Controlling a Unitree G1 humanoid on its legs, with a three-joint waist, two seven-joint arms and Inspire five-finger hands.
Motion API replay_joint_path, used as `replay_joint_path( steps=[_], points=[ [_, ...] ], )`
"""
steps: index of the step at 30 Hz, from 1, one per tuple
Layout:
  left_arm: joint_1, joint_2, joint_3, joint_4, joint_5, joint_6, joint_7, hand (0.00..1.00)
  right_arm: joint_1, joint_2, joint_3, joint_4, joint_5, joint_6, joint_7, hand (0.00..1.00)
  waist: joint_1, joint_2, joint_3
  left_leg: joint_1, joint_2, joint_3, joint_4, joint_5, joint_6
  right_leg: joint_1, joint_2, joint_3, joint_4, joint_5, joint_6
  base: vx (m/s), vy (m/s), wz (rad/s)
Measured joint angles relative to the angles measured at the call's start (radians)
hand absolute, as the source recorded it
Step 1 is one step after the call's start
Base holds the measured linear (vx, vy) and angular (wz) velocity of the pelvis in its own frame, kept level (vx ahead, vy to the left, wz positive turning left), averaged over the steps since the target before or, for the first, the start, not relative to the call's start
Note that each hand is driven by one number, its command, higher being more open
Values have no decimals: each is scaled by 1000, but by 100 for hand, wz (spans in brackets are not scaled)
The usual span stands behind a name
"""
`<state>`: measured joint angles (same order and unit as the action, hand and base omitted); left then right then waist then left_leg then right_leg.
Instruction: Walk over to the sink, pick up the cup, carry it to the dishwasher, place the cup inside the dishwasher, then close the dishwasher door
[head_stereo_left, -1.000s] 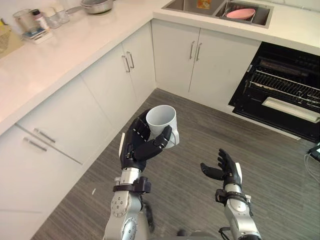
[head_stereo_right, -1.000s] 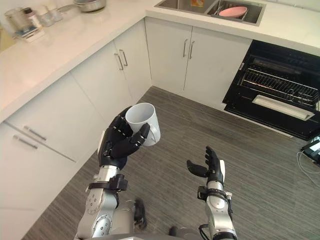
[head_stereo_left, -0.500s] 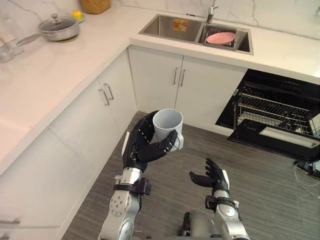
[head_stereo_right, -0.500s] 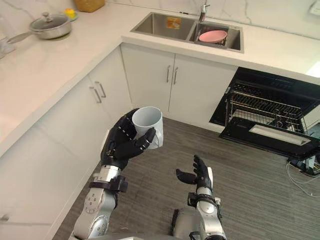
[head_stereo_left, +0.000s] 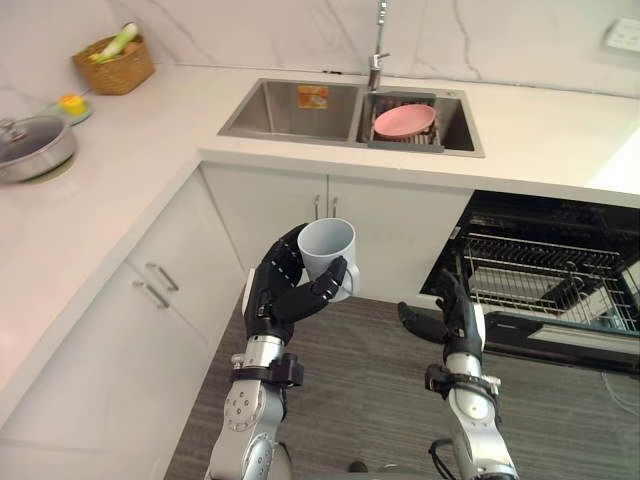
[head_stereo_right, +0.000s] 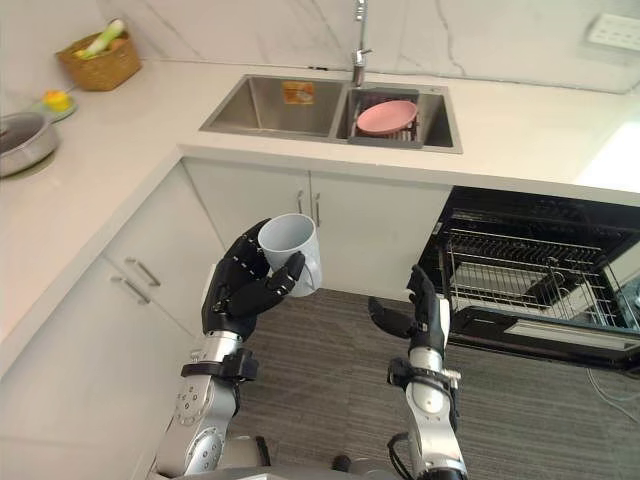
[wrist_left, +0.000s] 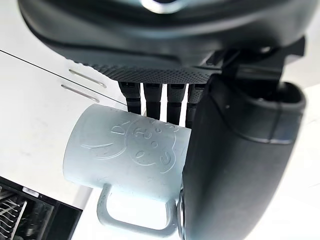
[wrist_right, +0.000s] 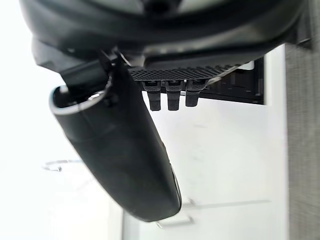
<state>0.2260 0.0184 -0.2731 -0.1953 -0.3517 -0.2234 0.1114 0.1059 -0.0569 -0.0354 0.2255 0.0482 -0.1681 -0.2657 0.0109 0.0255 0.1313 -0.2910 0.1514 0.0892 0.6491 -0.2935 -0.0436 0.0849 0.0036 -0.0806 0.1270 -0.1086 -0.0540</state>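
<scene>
The cup (head_stereo_left: 326, 247) stands near upright at frame centre, mouth up and handle toward the lower right. The left hand (head_stereo_left: 278, 298) clasps it with curled fingers and thumb. Right of centre the right hand (head_stereo_left: 458, 318) hangs empty, fingers relaxed, before the open dishwasher (head_stereo_left: 545, 285) at the right edge. Bare floor (head_stereo_left: 370, 400) lies below.

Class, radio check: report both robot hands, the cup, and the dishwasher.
Left robot hand shut on cup. Right robot hand open, empty. Dishwasher open, to the right.
</scene>
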Motion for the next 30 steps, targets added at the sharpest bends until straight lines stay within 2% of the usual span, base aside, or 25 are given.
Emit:
replay_joint_path(
  steps=[1, 2, 3, 4, 5, 6, 7, 9, 10, 11, 12, 13, 14, 17, 18, 19, 20, 21, 22, 23, 25, 27, 28, 29, 30],
  points=[
    [1, -1, 4, 0, 2, 0, 0, 30, 1, -2, -3, 2, 0, 0, -2, 90, -1, 0, 0, 4, -26, -40, -92, 19, -9, 2, -10, 14, 4, -10, 14, 277, 309, -59],
    [1, -5, 16, 0, 4, 0, 0, 30, 2, -7, -10, 7, 0, 0, -4, 90, -2, 24, -4, 19, -49, -107, -258, 85, -21, 2, -14, 43, 21, -36, 43, 280, 342, -75],
    [7, -10, 29, 0, 12, -1, 2, 30, 3, -7, -17, 25, 0, 1, -5, 90, 1, 34, -6, 55, -58, -102, -284, 218, -6, 7, -19, 80, 41, -65, 71, 284, 347, -73],
    [11, -1, 39, 0, 14, -1, 5, 30, 6, 6, -16, 34, 1, 7, -6, 90, -1, 12, -8, 65, -71, -80, -281, 207, 2, 11, -41, 94, 45, -75, 82, 290, 327, -64],
    [12, 7, 54, -2, 16, -1, 10, 30, 17, 23, -16, 32, 0, 8, -5, 90, -5, -17, -12, 64, -93, -48, -268, 182, 24, 3, -78, 112, 51, -91, 102, 284, 290, -47],
    [13, 11, 59, -4, 16, 0, 18, 30, 16, 32, -15, 31, -2, 8, -3, 90, -5, -32, -9, 59, -104, -16, -240, 148, 41, -10, -99, 133, 75, -108, 118, 275, 276, -50],
    [17, 12, 59, -4, 16, 1, 20, 30, 15, 34, -14, 31, -3, 8, -2, 90, -4, -32, -9, 60, -106, -3, -227, 132, 47, -22, -106, 140, 94, -110, 122, 251, 266, -67],
    [32, 16, 56, -4, 16, 3, 20, 30, 13, 42, 0, 31, -4, 10, 2, 90, 0, -34, -7, 97, -107, 55, -225, 91, 68, -96, -122, 142, 266, -135, 162, 189, 215, -76],
    [39, 26, 52, -3, 17, 6, 21, 30, 11, 46, 14, 31, -13, 12, 7, 90, -6, -36, -5, 146, -112, 90, -243, 76, 79, -160, -151, 117, 419, -135, 190, 233, 222, -80],
    [44, 42, 46, -3, 18, 9, 20, 30, 11, 52, 25, 31, -15, 12, 9, 90, -12, -36, -5, 207, -117, 124, -280, 70, 89, -201, -186, 52, 537, -140, 189, 233, 205, -78],
    [46, 45, 46, -5, 19, 9, 19, 30, 10, 56, 28, 31, -20, 12, 12, 90, -13, -36, -5, 236, -117, 141, -302, 70, 90, -221, -203, 15, 576, -146, 178, 227, 151, -77],
    [56, 44, 51, -13, 19, 5, 20, 30, 6, 61, 37, 31, -35, 12, 19, 90, -14, -36, -8, 281, -114, 173, -347, 69, 89, -260, -228, -61, 611, -162, 149, 168, 67, -82],
    [63, 44, 51, -21, 19, 2, 19, 30, -2, 61, 47, 30, -43, 12, 25, 90, -15, -35, -9, 306, -102, 205, -376, 68, 83, -297, -235, -127, 593, -178, 121, 167, 41, -81],
    [65, 44, 54, -23, 19, 2, 19, 30, -26, 60, 53, 31, -43, 12, 32, 90, -26, -31, -9, 322, -69, 263, -399, 54, 56, -375, -212, -218, 441, -170, 92, 197, -61, -73],
    [64, 43, 58, -18, 19, 3, 18, 30, -36, 56, 52, 32, -43, 15, 32, 90, -31, -24, -4, 339, -45, 290, -404, 50, 41, -399, -181, -230, 335, -133, 77, 249, -130, -61],
    [62, 43, 60, -14, 19, 3, 18, 30, -38, 53, 52, 32, -43, 16, 31, 90, -35, -22, -3, 348, -33, 296, -406, 47, 34, -400, -163, -233, 265, -92, 75, 270, -137, -53],
    [62, 44, 67, -6, 20, 3, 17, 30, -36, 49, 53, 30, -43, 16, 29, 90, -45, -34, -8, 370, -31, 301, -406, 35, 7, -386, -140, -235, 145, 41, 61, 261, -119, -23],
    [59, 43, 69, 8, 20, 1, 16, 30, -33, 40, 53, 26, -43, 16, 25, 90, -56, -33, -8, 396, -30, 294, -405, 11, -31, -367, -132, -226, 133, 150, 33, 361, -160, -35],
    [47, 22, 68, 37, 22, 7, 15, 30, -35, 13, 50, 24, -43, 19, 24, 90, -54, 6, -14, 413, 11, 280, -402, 6, -43, -360, -95, -225, 150, 127, 22, 442, -220, -35],
    [45, 13, 67, 37, 30, 7, 14, 30, -36, -2, 48, 13, -43, 19, 24, 90, -55, 19, -16, 413, 30, 262, -388, 5, -44, -361, -73, -221, 157, 107, 14, 419, -241, -42],
    [26, 7, 60, 42, 38, 7, 14, 30, -24, -11, 42, -6, -43, 19, 24, 90, -57, 23, -15, 368, 76, 223, -265, 8, -46, -340, -41, -227, 157, 71, -3, 323, -216, -9],
    [18, 4, 47, 49, 38, 8, 14, 30, 3, -12, 42, -20, -41, 21, 19, 90, -54, 28, -7, 270, 153, 148, 50, 56, -27, -236, 3, -235, 104, 54, -18, 301, -168, -3],
    [19, -1, 43, 50, 38, 8, 14, 30, 17, -11, 44, -41, -41, 21, 18, 90, -49, 29, -7, 228, 170, 127, 167, 51, -28, -188, 16, -231, 73, 52, -21, 269, -99, -16],
    [18, -3, 37, 49, 38, 7, 14, 30, 35, -9, 44, -85, -40, 19, 16, 90, -47, 28, -7, 174, 165, 113, 240, 41, -27, -146, 17, -226, 39, 50, -23, 227, -65, -15],
    [16, -3, 34, 46, 38, 6, 13, 30, 38, -11, 43, -116, -40, 4, 16, 90, -46, 30, -7, 125, 148, 114, 228, 16, -23, -127, 14, -219, 17, 49, -24, 208, -49, -13]
  ],
)
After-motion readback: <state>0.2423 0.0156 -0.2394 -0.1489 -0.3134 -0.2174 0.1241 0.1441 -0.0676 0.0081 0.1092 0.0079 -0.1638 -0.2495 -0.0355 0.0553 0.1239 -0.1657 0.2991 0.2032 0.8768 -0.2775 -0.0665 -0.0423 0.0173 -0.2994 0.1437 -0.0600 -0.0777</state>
